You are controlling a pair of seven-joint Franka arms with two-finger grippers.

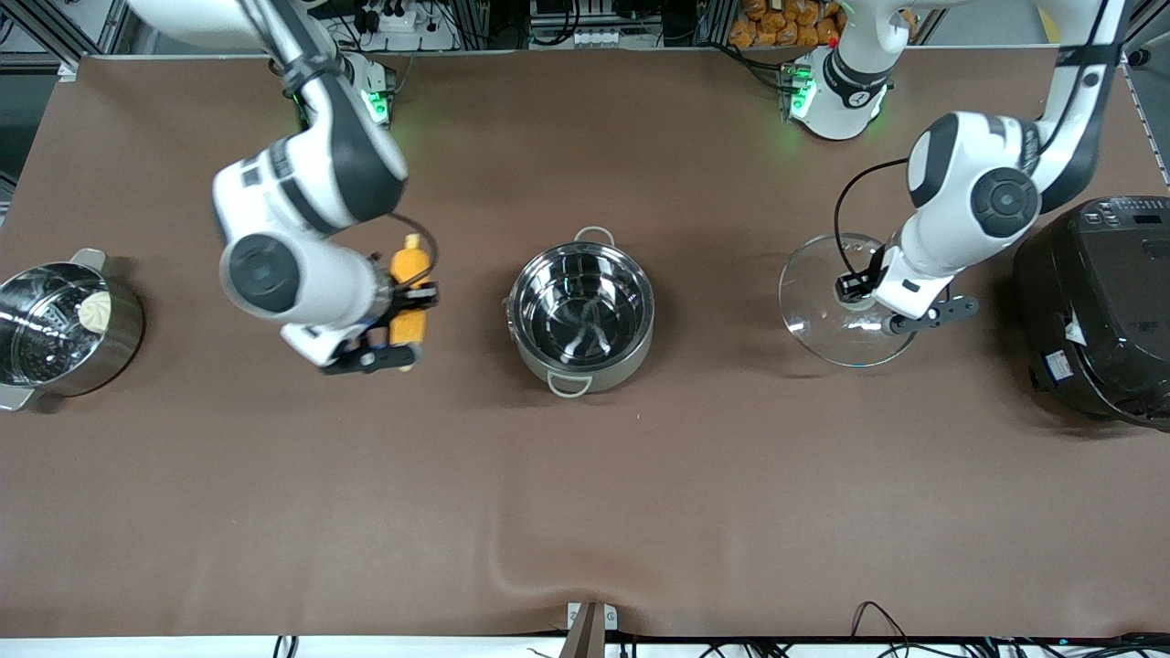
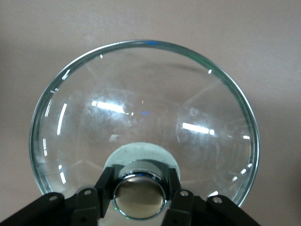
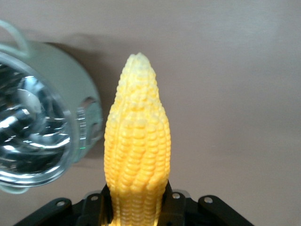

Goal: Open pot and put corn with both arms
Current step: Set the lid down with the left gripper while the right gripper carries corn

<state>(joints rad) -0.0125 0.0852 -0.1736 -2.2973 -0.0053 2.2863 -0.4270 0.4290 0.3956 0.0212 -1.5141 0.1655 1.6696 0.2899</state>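
The steel pot (image 1: 581, 315) stands open and empty in the middle of the table. My left gripper (image 1: 855, 291) is shut on the knob (image 2: 139, 195) of the glass lid (image 1: 827, 315) and holds it tilted, low over the table between the pot and the rice cooker. The lid fills the left wrist view (image 2: 141, 103). My right gripper (image 1: 409, 302) is shut on the corn (image 1: 410, 265) around its middle and holds it over the table beside the pot, toward the right arm's end. In the right wrist view the corn (image 3: 137, 141) points away from my gripper (image 3: 136, 202), with the pot (image 3: 33, 136) beside it.
A steel steamer pot (image 1: 64, 329) with a white bun (image 1: 94, 311) stands at the right arm's end of the table. A large black rice cooker (image 1: 1097, 311) stands at the left arm's end, close to the held lid.
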